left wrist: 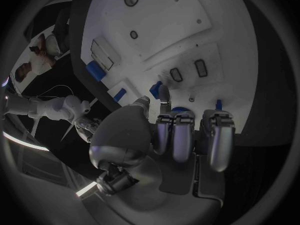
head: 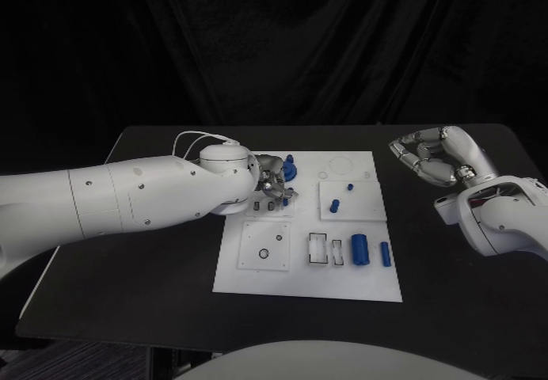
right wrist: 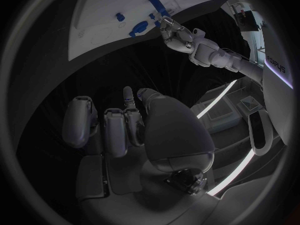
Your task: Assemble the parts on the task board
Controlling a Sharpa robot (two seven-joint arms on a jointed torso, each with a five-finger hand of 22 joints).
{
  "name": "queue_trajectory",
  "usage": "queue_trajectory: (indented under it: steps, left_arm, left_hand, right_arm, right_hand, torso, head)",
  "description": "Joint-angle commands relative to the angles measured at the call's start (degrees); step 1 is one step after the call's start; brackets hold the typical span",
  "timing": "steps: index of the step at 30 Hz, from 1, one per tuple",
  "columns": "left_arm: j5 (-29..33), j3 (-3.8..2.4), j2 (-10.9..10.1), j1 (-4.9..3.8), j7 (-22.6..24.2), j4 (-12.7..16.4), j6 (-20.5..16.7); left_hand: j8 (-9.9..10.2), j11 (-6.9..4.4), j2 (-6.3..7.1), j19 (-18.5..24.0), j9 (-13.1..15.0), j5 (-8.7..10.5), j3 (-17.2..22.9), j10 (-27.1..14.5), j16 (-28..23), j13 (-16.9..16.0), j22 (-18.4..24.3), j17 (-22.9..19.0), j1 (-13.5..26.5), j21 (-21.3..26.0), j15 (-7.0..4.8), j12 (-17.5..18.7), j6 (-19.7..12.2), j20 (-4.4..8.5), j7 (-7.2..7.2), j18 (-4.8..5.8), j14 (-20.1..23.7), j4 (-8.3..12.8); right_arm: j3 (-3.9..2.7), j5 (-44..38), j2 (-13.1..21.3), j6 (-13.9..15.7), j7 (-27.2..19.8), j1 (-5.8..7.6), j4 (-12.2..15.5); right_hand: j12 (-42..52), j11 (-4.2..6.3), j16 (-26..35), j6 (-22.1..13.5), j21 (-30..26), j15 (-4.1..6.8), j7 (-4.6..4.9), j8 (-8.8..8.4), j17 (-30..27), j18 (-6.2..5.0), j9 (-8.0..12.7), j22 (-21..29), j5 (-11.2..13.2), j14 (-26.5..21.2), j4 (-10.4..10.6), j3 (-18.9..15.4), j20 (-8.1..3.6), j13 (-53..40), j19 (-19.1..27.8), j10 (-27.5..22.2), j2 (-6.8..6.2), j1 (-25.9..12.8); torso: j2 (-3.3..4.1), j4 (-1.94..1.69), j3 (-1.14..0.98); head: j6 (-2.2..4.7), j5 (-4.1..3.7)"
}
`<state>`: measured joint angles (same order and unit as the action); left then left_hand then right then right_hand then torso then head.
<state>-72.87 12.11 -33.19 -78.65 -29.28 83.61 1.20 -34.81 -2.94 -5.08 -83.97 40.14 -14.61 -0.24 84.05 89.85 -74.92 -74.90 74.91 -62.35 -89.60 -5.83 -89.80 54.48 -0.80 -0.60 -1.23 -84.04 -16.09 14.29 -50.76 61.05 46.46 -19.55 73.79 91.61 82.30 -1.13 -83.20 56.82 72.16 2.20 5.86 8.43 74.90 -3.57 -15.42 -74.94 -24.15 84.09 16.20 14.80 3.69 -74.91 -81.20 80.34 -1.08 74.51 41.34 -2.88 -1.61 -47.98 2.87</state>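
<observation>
The white task board lies mid-table, and the left wrist view also takes in the board. My left hand hovers over its upper-left area, next to a tall blue part. Seen from the left wrist, the left hand has a small blue part between thumb and one finger, not yet gripped, close to two dark slots. Other blue parts lie on the board: a cylinder, a thin bar and a short peg. My right hand hangs right of the board, fingers curled in on nothing.
The black table runs around the board, with bare surface at the front and right. The right wrist view shows the right hand over dark table, with the board and the left hand beyond it.
</observation>
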Motion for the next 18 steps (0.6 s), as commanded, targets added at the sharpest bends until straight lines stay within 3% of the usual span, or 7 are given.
queue_trajectory:
  steps: [1, 7, 8, 12, 18]
  left_arm:
    - [-0.31, -0.04, 0.12, 0.17, 0.87, 0.05, 0.87]
    - [-0.31, -0.04, 0.10, 0.21, 0.40, 0.07, 1.55]
    - [-0.31, -0.04, 0.11, 0.22, 0.28, 0.08, 1.73]
    - [-0.31, -0.04, 0.14, 0.24, 0.13, 0.08, 1.99]
    - [-0.31, -0.04, 0.13, 0.28, 0.02, 0.11, 2.67]
  left_hand:
    - [0.24, -0.35, 0.30, -4.78, 0.06, -0.12, -0.28, 5.95, 0.15, -15.08, -13.07, 15.09, -0.42, 0.24, -0.16, -0.20, 0.41, 0.30, -0.11, 0.76, -5.96, 0.02]
    - [0.49, -0.37, 0.40, -4.62, 0.18, -0.36, -0.38, 5.95, 0.15, -15.08, -12.80, 15.09, -0.41, 0.33, -0.17, -0.20, 0.76, 0.30, -0.06, 0.69, -5.96, 0.01]
    - [1.00, -0.41, 0.47, -4.65, 0.35, -1.39, -0.28, 5.95, 0.15, -15.08, -12.84, 15.09, -0.79, 0.33, -0.20, -0.20, 1.09, 0.33, 0.01, 0.70, -5.96, 0.23]
    - [1.51, -0.46, 0.54, -4.63, 0.53, -2.16, -0.21, 5.95, 0.15, -15.08, -12.80, 15.09, -1.09, 0.35, -0.24, -0.20, 1.36, 0.35, 0.03, 0.69, -5.96, 0.37]
    - [3.12, -0.54, 0.78, -4.66, 1.23, -5.18, 0.28, 5.95, 0.15, -15.08, -12.84, 15.09, -2.03, 0.37, -0.31, -0.20, 2.02, 0.43, 0.11, 0.70, -5.96, 0.75]
  right_arm:
    - [-0.04, -0.48, -0.02, -0.34, 1.15, -0.19, -0.08]
    - [-0.04, -0.67, -0.11, -0.44, 1.16, -0.27, -0.19]
    - [-0.04, -0.79, -0.13, -0.46, 1.18, -0.30, -0.21]
    - [-0.04, -0.95, -0.14, -0.50, 1.17, -0.36, -0.23]
    - [-0.04, -1.04, -0.14, -0.46, 1.11, -0.40, -0.25]
  right_hand:
    - [-0.30, -0.15, 0.03, 0.00, 0.22, 0.35, -0.06, 0.15, 6.75, -0.67, 0.10, -7.94, 0.15, 3.35, -0.08, 0.38, 0.05, -4.00, -0.49, -0.33, -0.12, 0.26]
    - [-0.31, -0.14, 0.01, -0.01, 0.29, 0.36, -0.07, 0.16, 6.77, -0.65, 0.10, -7.97, 0.11, 3.37, -0.12, 0.47, 0.03, -3.97, -0.56, -0.32, -0.11, 0.39]
    - [-0.31, -0.14, 0.01, -0.01, 0.29, 0.36, -0.07, 0.16, 6.77, -0.65, 0.10, -7.97, 0.11, 3.37, -0.12, 0.47, 0.03, -3.97, -0.56, -0.32, -0.11, 0.39]
    - [-0.27, -0.14, 0.01, -0.01, 0.29, 0.37, -0.07, 0.17, 6.76, -0.64, 0.10, -7.98, 0.06, 3.37, -0.13, 0.53, 0.02, -4.02, -0.57, -0.25, -0.09, 0.47]
    - [-0.30, -0.15, 0.01, 0.00, 0.29, 0.37, -0.04, 0.18, 6.75, -0.64, 0.11, -7.98, 0.06, 3.38, -0.04, 0.56, 0.02, -3.97, -0.59, -0.27, -0.03, 0.43]
  torso:
    - [0.00, -0.01, -0.02]
    - [0.04, -0.02, -0.03]
    - [0.04, 0.01, -0.02]
    - [0.01, 0.02, 0.00]
    - [0.04, 0.00, 0.00]
  head:
    - [-0.10, 0.04]
    - [-0.18, 0.08]
    - [-0.20, 0.10]
    - [-0.33, 0.15]
    - [-0.53, 0.12]
